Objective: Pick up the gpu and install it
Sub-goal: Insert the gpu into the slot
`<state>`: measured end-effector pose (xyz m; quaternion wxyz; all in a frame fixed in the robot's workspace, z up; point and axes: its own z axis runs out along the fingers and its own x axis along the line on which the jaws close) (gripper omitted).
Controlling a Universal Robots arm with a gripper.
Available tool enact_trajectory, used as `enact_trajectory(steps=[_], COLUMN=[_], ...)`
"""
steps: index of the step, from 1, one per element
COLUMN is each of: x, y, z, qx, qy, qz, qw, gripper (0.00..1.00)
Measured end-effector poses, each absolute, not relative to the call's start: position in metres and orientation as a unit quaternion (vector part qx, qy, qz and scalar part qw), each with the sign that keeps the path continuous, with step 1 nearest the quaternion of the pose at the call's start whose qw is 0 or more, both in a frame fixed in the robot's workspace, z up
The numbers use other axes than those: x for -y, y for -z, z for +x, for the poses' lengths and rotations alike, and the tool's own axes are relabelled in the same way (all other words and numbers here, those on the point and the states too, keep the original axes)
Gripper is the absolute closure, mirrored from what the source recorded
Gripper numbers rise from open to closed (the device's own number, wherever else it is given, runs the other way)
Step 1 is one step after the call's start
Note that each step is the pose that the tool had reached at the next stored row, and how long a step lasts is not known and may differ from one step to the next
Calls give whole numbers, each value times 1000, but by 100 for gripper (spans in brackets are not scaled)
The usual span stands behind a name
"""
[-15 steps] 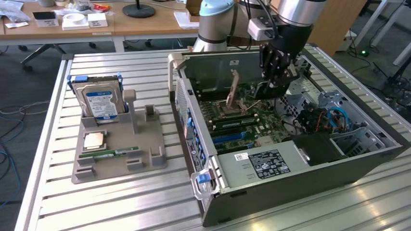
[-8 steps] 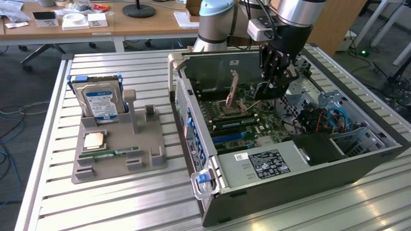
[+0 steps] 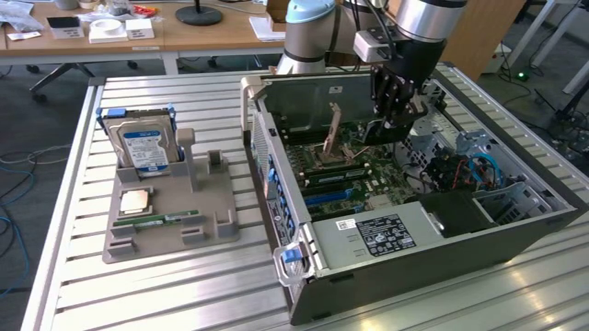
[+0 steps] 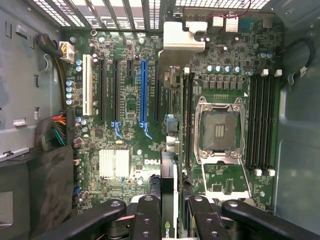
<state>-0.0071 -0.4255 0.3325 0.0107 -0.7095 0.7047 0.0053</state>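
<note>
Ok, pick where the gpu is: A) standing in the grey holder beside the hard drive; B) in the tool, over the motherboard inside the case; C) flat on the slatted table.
B: the gpu sits edge-on in the tool, above the motherboard.

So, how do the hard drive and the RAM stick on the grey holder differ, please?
The hard drive is boxy with a blue-and-white label; the RAM stick is a thin, narrow green strip. The hard drive stands upright, while the RAM stick lies low. Both sit on the grey holder, at the exterior view's left of the computer case.
</note>
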Motion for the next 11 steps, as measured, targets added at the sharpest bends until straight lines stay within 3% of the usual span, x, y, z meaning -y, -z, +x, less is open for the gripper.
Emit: enact_trajectory(steps=[11], x=[426], y=[-330], z=[-7], qx=[-705], qy=[-5], qz=[-709], qw=[11], gripper=[74])
